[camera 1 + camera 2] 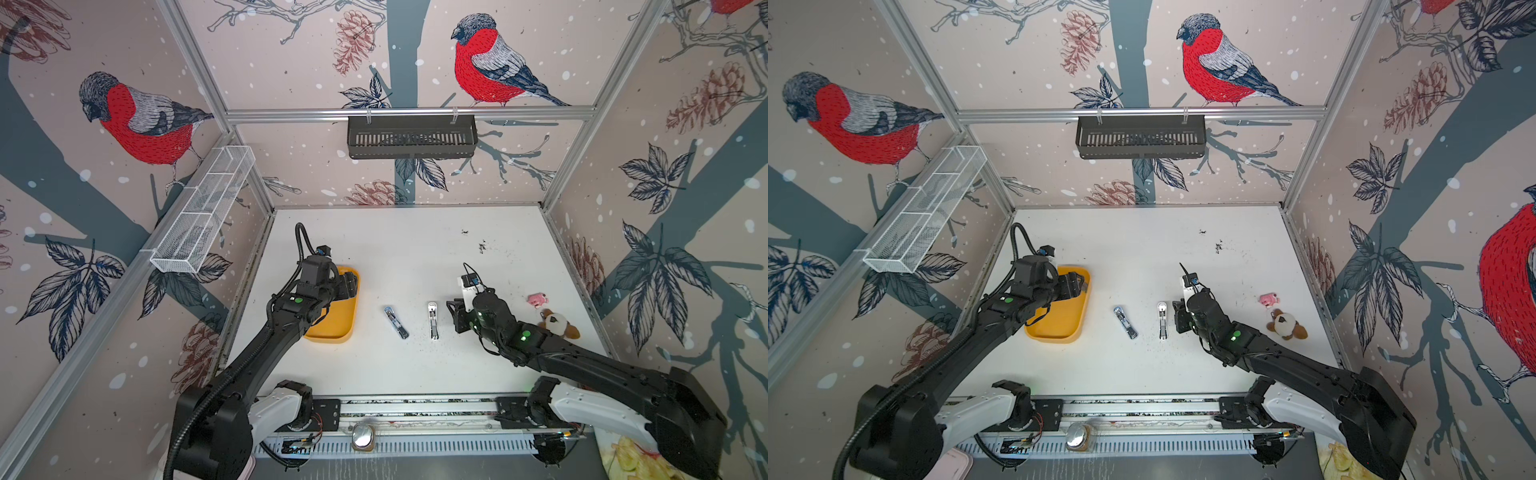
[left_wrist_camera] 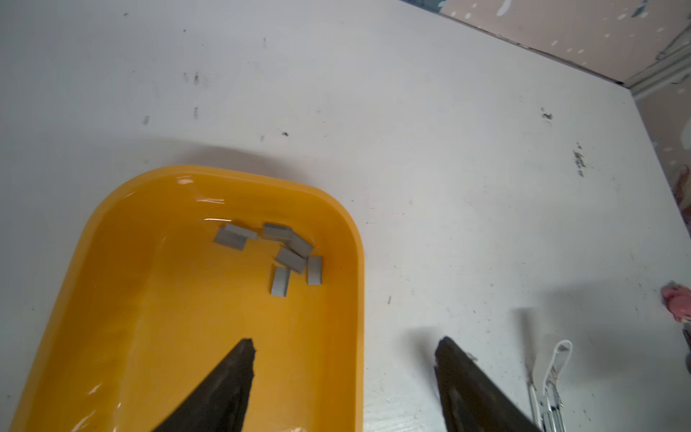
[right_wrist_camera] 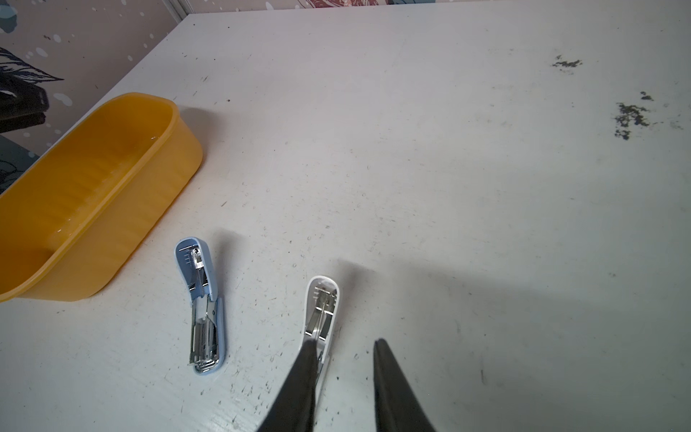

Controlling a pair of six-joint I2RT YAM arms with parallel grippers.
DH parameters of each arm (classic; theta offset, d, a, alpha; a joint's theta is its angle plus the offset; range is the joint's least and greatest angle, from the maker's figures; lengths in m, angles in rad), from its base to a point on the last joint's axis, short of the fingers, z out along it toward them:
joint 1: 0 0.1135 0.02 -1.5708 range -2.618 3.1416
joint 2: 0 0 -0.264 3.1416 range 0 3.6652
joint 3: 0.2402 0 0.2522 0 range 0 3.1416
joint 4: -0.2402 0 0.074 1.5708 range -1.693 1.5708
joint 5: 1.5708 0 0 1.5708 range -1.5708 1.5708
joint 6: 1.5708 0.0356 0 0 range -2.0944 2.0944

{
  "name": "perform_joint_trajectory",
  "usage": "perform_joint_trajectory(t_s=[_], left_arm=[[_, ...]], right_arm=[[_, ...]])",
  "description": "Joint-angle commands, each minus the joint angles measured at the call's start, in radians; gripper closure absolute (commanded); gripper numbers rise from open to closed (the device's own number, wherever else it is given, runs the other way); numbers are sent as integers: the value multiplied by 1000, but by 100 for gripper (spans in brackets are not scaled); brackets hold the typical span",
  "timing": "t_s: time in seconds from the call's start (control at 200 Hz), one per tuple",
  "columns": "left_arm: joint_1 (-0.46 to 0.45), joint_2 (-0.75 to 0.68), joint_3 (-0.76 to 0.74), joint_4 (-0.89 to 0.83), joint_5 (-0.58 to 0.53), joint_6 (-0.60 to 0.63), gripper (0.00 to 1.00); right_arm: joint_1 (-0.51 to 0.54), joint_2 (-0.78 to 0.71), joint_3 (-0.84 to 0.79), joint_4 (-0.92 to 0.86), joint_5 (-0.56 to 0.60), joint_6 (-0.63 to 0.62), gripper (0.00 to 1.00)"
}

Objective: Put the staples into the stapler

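Several grey staples (image 2: 284, 254) lie in the far end of the yellow tray (image 2: 149, 299); in both top views the left arm hides them. My left gripper (image 2: 346, 346) hovers open over the tray's (image 1: 340, 328) right rim, short of the staples, holding nothing. Two staplers lie opened flat mid-table: a blue stapler (image 1: 396, 323) (image 3: 202, 306) and a white stapler (image 1: 433, 320) (image 3: 321, 310). My right gripper (image 3: 344, 343) (image 1: 456, 316) is just right of the white stapler, its jaws narrowly open with only table between them. One finger overlaps the stapler's edge.
A brown-and-white plush toy (image 1: 559, 324) and a small pink item (image 1: 537, 299) sit at the table's right side. Dark specks (image 1: 482, 247) dot the far right of the table. A black basket (image 1: 411, 137) hangs on the back wall, a white mesh rack (image 1: 203, 208) on the left wall.
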State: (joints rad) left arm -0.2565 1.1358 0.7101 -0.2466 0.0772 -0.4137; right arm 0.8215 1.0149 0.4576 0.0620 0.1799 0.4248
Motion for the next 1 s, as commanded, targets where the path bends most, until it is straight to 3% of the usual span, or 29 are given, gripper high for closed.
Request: perform_joint_trajectory(t_s=[0.0,0.245,0.455,0.666,0.996], left_arm=[[14,55,6,10,-45,-31,29],[15,282,101,-70,-142,-32,37],[14,387,113,-39,-166,-33,51],[14,436,121,-25,-169,-21,61],[15,473,133,5,-143,-14,70]], right_arm=[[-9,-2,-3,42,-32,-14,71],[-10,3,-2,68,-109,-35,66],[-3,-58,-23,129,-244,-52,43],[7,-82,-22,124,-247,-43,22],[7,-61,-19,114,-229,-30,16]])
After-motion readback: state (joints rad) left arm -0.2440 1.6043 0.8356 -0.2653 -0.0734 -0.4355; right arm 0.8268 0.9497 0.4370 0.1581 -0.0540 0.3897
